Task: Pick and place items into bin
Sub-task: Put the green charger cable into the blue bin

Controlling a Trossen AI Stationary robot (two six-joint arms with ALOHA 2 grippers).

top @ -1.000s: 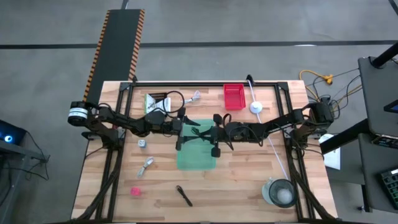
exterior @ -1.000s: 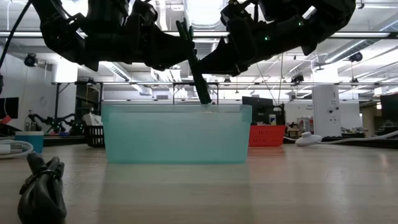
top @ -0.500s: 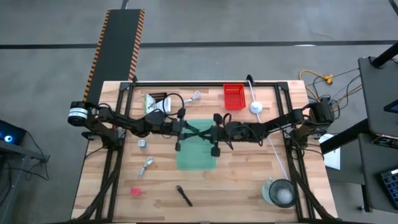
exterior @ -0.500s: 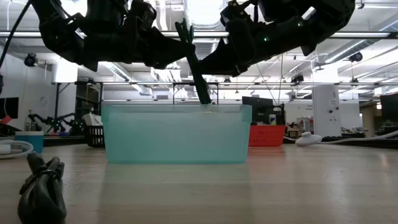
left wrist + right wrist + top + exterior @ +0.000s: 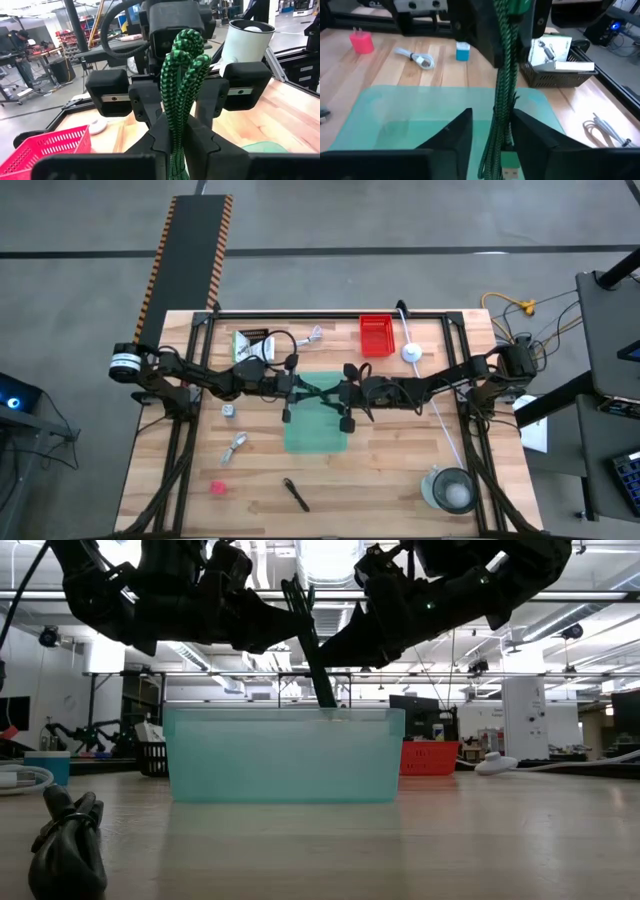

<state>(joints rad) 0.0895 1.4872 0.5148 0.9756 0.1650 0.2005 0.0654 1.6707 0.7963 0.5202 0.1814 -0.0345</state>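
Centre of frame | left end effector (image 5: 172, 142) — clamped on green braided cable (image 5: 182, 65) | right end effector (image 5: 492, 135) — fingers parted around cable | both above teal bin (image 5: 316, 425) on bench (image 5: 400, 470)

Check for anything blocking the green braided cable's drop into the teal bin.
Nothing visible does. The green braided cable hangs between both grippers, left gripper shut on it, directly over the open teal bin.

Green-and-black braided cable (image 5: 182, 75); translucent teal bin (image 5: 283, 755); red basket (image 5: 376, 335); pink blob (image 5: 217, 488).
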